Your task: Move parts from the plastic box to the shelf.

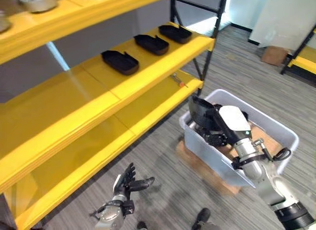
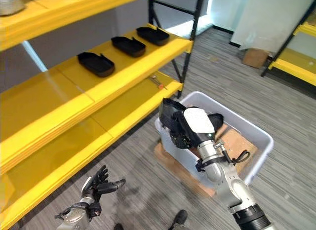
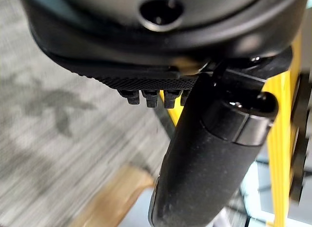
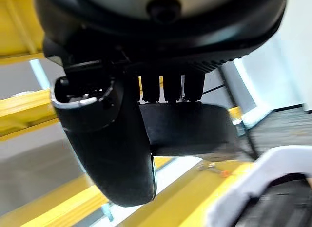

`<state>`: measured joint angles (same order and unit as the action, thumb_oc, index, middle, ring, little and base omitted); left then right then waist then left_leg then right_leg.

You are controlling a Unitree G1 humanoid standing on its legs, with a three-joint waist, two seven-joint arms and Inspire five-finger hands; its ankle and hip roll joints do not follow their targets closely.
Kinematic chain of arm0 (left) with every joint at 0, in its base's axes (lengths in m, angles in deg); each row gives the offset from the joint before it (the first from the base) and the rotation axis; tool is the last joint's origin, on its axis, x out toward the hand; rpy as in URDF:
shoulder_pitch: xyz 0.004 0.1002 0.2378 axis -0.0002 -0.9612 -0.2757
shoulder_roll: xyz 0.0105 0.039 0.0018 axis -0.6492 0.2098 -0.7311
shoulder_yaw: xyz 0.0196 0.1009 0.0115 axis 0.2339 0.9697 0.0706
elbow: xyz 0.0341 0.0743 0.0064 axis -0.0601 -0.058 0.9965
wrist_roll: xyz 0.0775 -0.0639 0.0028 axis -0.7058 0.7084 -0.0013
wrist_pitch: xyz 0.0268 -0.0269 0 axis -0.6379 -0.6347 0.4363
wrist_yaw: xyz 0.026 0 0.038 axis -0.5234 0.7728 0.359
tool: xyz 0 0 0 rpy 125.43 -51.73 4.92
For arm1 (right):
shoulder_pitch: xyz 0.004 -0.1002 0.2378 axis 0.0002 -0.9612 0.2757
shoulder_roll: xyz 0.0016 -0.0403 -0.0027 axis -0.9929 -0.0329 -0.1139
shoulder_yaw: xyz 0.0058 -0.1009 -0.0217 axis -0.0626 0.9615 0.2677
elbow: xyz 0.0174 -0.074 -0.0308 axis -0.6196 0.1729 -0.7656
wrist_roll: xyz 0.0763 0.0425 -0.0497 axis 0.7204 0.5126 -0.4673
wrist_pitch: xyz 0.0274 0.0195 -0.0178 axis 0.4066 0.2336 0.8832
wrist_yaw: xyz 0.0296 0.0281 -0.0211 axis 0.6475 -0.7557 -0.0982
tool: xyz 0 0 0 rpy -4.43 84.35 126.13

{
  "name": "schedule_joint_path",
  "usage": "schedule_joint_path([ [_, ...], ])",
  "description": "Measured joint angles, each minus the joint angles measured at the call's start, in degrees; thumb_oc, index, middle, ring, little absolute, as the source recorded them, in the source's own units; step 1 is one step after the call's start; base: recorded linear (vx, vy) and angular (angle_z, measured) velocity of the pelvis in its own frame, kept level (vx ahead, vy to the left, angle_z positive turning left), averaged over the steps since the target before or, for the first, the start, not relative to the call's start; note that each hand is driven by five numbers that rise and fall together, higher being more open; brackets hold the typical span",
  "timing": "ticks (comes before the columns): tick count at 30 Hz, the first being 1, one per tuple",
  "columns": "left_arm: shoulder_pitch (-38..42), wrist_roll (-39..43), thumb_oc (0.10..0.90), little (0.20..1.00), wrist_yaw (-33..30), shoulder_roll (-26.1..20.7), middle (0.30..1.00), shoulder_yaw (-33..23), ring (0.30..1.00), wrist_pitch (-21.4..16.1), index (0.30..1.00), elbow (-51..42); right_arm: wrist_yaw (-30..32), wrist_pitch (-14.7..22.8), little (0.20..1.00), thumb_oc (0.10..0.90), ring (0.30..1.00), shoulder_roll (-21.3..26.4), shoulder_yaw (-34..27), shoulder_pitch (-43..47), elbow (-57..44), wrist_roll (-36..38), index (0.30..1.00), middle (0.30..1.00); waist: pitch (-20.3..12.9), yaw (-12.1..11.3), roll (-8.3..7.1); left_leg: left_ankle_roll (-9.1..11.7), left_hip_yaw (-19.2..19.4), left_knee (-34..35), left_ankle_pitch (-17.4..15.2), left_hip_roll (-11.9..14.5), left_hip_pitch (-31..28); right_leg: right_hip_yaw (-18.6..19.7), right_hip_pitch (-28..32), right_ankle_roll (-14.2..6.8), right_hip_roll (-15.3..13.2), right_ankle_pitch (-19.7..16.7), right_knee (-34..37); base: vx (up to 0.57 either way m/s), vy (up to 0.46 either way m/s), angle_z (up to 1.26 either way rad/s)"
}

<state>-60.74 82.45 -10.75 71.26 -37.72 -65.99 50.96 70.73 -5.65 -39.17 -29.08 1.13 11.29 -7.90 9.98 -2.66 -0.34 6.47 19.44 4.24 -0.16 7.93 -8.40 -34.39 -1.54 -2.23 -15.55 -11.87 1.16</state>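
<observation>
Black plastic is what the right robot hand [image 2: 190, 126] has hold of — a dark part [image 1: 201, 110] pinched between thumb and fingers, raised just above the near rim of the pale plastic box [image 1: 276, 127]. The right wrist view shows the fingers curled over the part's top edge, with the thumb on the side facing the wrist camera. So the pick looks done and the carry to the yellow shelf [image 1: 148, 77] is the step in hand. 3 matching black parts [image 2: 96, 63] already lie in a row on the middle board, with bare board beside them toward the robot's left. The next move calls for lifting the part clear of the box wall, swinging it left and up to that board, then setting it down flat in line. The left robot hand [image 1: 126, 186] hangs low over the floor, fingers loosely spread, holding nothing.
</observation>
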Motion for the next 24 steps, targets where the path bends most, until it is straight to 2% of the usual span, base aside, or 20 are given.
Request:
schedule_joint_path([
  [3,-0.8,-1.5,0.900,1.000,-0.2,-1.0,1.000,-3.4,1.000,0.0,1.000,0.2,-0.1,-0.3,0.300,0.400,0.300,-1.1,-0.2,0.0,0.0,-0.5,0.300,0.300,-0.3,-2.3,-0.50,-0.8,-1.2,-1.1,-0.7,-1.1,0.8,0.5,0.3,-0.4,-1.2,-0.4,-0.3,0.05,0.262,0.17],
  [5,-0.3,-1.5,0.900,1.000,-0.2,-0.9,1.000,-4.2,1.000,0.0,1.000,0.2,-0.1,-1.0,0.300,0.400,0.300,-2.0,0.0,0.0,0.0,-0.6,0.300,0.300,-0.3,-2.3,-1.02,-1.8,-3.0,-4.3,-1.8,-1.4,3.1,-0.2,1.0,-0.1,-2.4,-0.6,-0.4,0.05,0.203,0.45],
  [6,-0.8,-1.6,0.900,1.000,-0.2,-0.5,1.000,-4.3,1.000,-0.1,1.000,0.0,-0.4,-0.9,0.300,0.400,0.300,-1.6,0.0,0.1,0.0,-0.8,0.300,0.300,-1.0,-2.6,-0.42,-1.8,-4.3,-3.1,-1.9,-1.9,2.6,-0.8,1.4,-0.2,-2.6,-0.7,-0.6,0.05,0.195,0.54],
  [7,-0.6,-1.6,0.900,1.000,-0.1,-0.3,1.000,-4.4,1.000,-0.1,1.000,0.0,-0.4,-1.2,0.300,0.400,0.300,-1.5,0.0,0.3,0.0,-1.1,0.300,0.300,-1.0,-3.1,-0.49,-1.7,-5.0,-2.7,-1.8,-2.3,2.4,-1.3,1.7,-0.2,-3.2,-0.8,-0.8,0.07,0.196,0.48],
  [9,-1.1,-2.0,0.900,1.000,-0.1,-0.3,1.000,-4.5,1.000,-0.1,1.000,0.0,-0.5,-1.2,0.300,0.400,0.300,-1.6,0.0,0.5,0.0,-2.1,0.300,0.300,-1.3,-4.1,-1.07,-2.0,-5.9,-2.8,-1.9,-3.5,2.2,-2.2,2.4,-0.4,-4.7,-0.9,-1.4,0.10,0.240,0.33],
  [10,-1.5,-2.1,0.900,1.000,-0.2,-0.3,1.000,-4.9,1.000,-0.1,1.000,0.1,-0.6,-1.2,0.300,0.400,0.300,-1.5,0.0,0.9,0.0,-3.1,0.300,0.300,-1.5,-4.8,-1.66,-2.7,-6.7,-3.0,-2.3,-4.6,2.7,-2.3,2.6,-1.1,-5.9,-1.4,-2.0,0.10,0.263,0.29],
  [13,-1.8,-2.2,0.900,1.000,-0.2,-0.4,1.000,-4.8,1.000,-0.1,1.000,0.2,-0.5,-1.2,0.300,0.400,0.300,-1.7,0.0,1.9,0.0,-4.7,0.300,0.300,-1.8,-4.4,-2.58,-4.5,-8.3,-3.0,-2.3,-6.9,3.3,-2.1,2.3,-2.0,-9.1,-2.6,-3.8,0.01,0.113,0.36],
  [14,-1.9,-2.2,0.900,1.000,-0.3,-0.4,1.000,-4.8,1.000,-0.2,1.000,0.2,-0.5,-1.2,0.300,0.400,0.300,-1.6,0.1,2.0,0.0,-5.3,0.300,0.300,-2.0,-4.3,-2.85,-5.0,-8.7,-2.9,-1.9,-7.6,3.7,-1.3,2.1,-1.2,-9.7,-3.3,-4.6,-0.04,0.094,0.56],
  [15,-1.6,-2.2,0.900,1.000,-0.4,-0.3,1.000,-4.6,1.000,-0.2,1.000,0.2,-0.6,-1.1,0.300,0.400,0.300,-1.0,0.1,2.2,0.0,-5.5,0.300,0.300,-2.0,-3.0,-2.65,-6.1,-10.4,-3.3,-1.5,-8.4,4.1,5.6,-0.3,-1.0,-11.5,-4.0,-9.6,0.03,0.116,0.62],
  [16,-1.4,-2.2,0.900,1.000,-0.5,-0.5,1.000,-4.4,1.000,-0.2,1.000,0.2,-0.6,-1.0,0.300,0.400,0.300,-0.7,0.1,2.2,0.0,-5.8,0.300,0.300,-2.0,-2.4,-2.29,-6.8,-11.3,-3.1,-1.0,-8.1,4.3,10.5,-2.5,-0.8,-11.8,-3.8,-13.1,0.03,0.111,0.68],
  [17,-1.2,-2.2,0.900,1.000,-0.8,-1.0,1.000,-4.1,1.000,-0.3,1.000,0.2,-0.6,-0.9,0.300,0.400,0.300,-0.8,0.3,2.1,0.0,-6.3,0.300,0.300,-1.8,-1.8,-1.83,-7.1,-12.2,-3.1,-0.9,-7.7,4.8,16.0,-4.4,-2.2,-10.2,-1.5,-15.6,0.06,0.112,0.39],
  [18,-1.0,-2.2,0.900,1.000,-1.2,-1.6,1.000,-4.1,1.000,-0.3,1.000,0.3,-0.6,-0.5,0.300,0.400,0.300,-0.9,0.8,2.2,0.1,-6.5,0.300,0.300,-1.7,-1.6,-1.65,-7.6,-13.1,-2.9,-0.7,-7.0,4.9,22.4,-6.1,-3.9,-7.0,3.8,-17.9,0.07,0.013,0.45],
  [19,-0.9,-2.4,0.900,1.000,-1.3,-3.7,1.000,-3.4,1.000,-0.3,1.000,0.4,-0.6,0.1,0.300,0.400,0.300,-1.6,2.2,2.0,0.0,-6.8,0.300,0.300,-1.4,-0.4,-1.24,-7.6,-14.0,-2.5,-0.4,-6.5,5.0,29.5,-7.3,-4.9,-0.7,8.2,-19.2,0.11,-0.004,0.23],
  [20,-0.8,-3.4,0.900,1.000,-1.2,-4.3,1.000,-2.9,1.000,-0.4,1.000,0.5,-0.6,0.7,0.300,0.400,0.300,-1.4,2.9,2.1,-0.1,-6.8,0.300,0.300,-1.4,-0.8,-1.60,-8.3,-14.5,-2.0,-0.9,-7.0,4.7,27.8,-8.0,-4.5,1.0,9.3,-18.2,0.13,-0.055,0.11],
  [21,-0.7,-3.7,0.900,1.000,-1.4,-4.3,1.000,-2.6,1.000,-0.4,1.000,0.5,-0.7,0.9,0.300,0.400,0.300,-1.4,3.3,2.4,-0.2,-6.8,0.300,0.300,-1.3,-0.7,-1.53,-8.5,-14.4,-1.7,-1.2,-7.1,4.6,27.8,-9.0,-3.7,2.3,9.9,-17.3,0.08,-0.042,-0.02],
  [23,0.3,-3.7,0.900,1.000,-1.4,-4.0,1.000,-1.4,1.000,-0.4,1.000,0.7,-0.7,1.9,0.300,0.400,0.300,-0.7,3.9,2.7,-0.2,-6.8,0.300,0.300,-0.3,1.5,-0.02,-8.4,-16.3,-1.4,-0.8,-6.8,4.7,30.9,-10.2,-3.8,5.2,9.1,-12.4,0.12,-0.073,0.42],
  [24,0.5,-3.7,0.900,1.000,-1.1,-3.9,1.000,-0.8,1.000,-0.4,1.000,0.7,-0.7,2.0,0.300,0.400,0.300,-0.4,4.1,2.8,-0.2,-6.8,0.300,0.300,0.0,2.1,0.48,-8.4,-17.1,-0.9,-0.8,-6.9,4.2,31.5,-11.0,-4.0,5.0,8.1,-10.0,0.14,-0.093,0.49],
])
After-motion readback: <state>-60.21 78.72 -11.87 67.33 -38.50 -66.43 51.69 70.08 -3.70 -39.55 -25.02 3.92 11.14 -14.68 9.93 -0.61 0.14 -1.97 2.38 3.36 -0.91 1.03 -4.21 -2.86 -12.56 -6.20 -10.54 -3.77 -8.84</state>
